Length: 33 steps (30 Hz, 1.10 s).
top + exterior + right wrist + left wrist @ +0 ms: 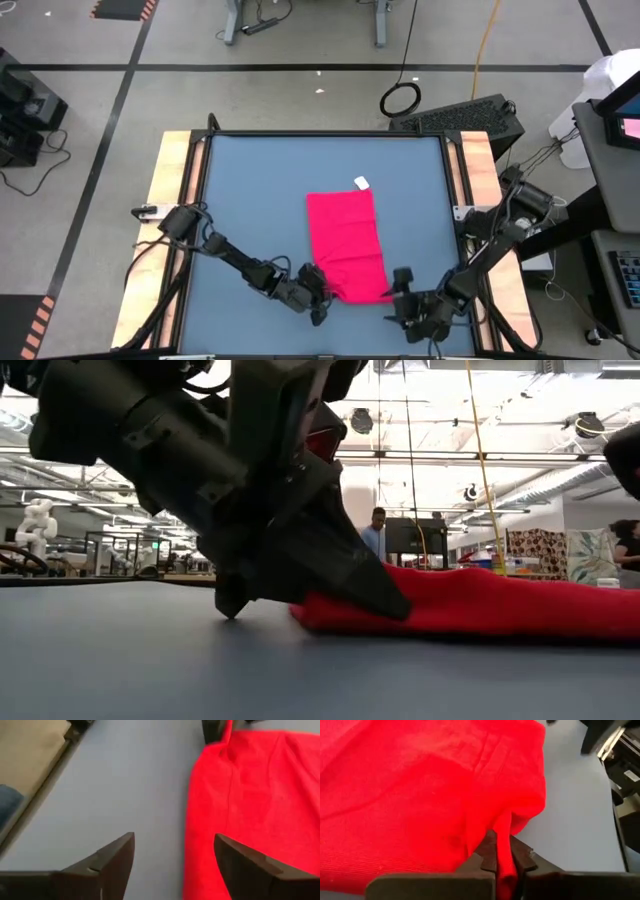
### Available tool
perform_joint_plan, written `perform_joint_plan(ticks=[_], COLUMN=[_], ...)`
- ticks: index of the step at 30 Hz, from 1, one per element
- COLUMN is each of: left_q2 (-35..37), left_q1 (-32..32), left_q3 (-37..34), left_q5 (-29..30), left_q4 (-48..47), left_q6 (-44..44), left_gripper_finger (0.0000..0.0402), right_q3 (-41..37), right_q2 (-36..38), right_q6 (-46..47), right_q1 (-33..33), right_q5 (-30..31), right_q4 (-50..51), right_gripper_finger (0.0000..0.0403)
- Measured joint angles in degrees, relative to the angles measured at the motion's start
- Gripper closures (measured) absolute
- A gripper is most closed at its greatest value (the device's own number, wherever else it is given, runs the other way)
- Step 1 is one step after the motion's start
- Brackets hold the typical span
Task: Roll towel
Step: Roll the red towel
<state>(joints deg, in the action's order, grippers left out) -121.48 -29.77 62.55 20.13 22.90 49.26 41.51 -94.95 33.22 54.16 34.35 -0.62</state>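
The towel [346,244] lies flat on the blue table [250,190], right of centre, its long side running away from the arms and its white tag [361,183] at the far edge. At the near left corner the left gripper [503,855] pinches a fold of the cloth. The right gripper [175,850] sits beside the near right corner, fingers spread, holding nothing.
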Motion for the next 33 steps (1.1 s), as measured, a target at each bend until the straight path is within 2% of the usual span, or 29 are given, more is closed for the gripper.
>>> perform_joint_plan(ticks=[4, 8, 11, 16, 24, 27, 33], left_q2=[0.7, 0.9, 1.1, 1.1, 1.2, 1.2, 1.4], left_q1=[0.0, 0.1, 0.1, 0.1, 0.2, 0.0, -0.7], left_q3=[-0.1, -0.1, 0.0, 0.0, 0.0, 0.0, 0.2], left_q5=[-2.3, -2.9, -2.5, -2.7, -6.2, -6.2, -6.7], left_q4=[-0.1, -0.7, -2.3, -2.5, -3.1, -3.1, -6.2], left_q6=[1.1, 3.4, 4.8, 4.5, 2.6, 2.0, 1.2], left_gripper_finger=[0.0394, 0.039, 0.039, 0.0389, 0.0389, 0.0387, 0.0339], right_q3=[-0.1, 0.1, 0.2, 0.2, 0.1, 0.1, -0.2], right_q2=[-4.8, -7.7, -8.6, -8.4, -7.4, -5.6, -1.2], right_q6=[3.9, 6.6, 8.3, 11.0, 12.4, 12.9, 12.9], right_q1=[0.3, 0.0, -0.3, -0.7, -4.7, -7.3, -11.6], right_q5=[4.5, 5.6, 4.5, 2.1, -8.0, -13.9, -25.1], right_q4=[0.8, 0.2, -0.3, -0.6, -0.5, 0.0, 1.6], right_gripper_finger=[0.0137, 0.0152, 0.0181, 0.0261, 0.0362, 0.0391, 0.0389])
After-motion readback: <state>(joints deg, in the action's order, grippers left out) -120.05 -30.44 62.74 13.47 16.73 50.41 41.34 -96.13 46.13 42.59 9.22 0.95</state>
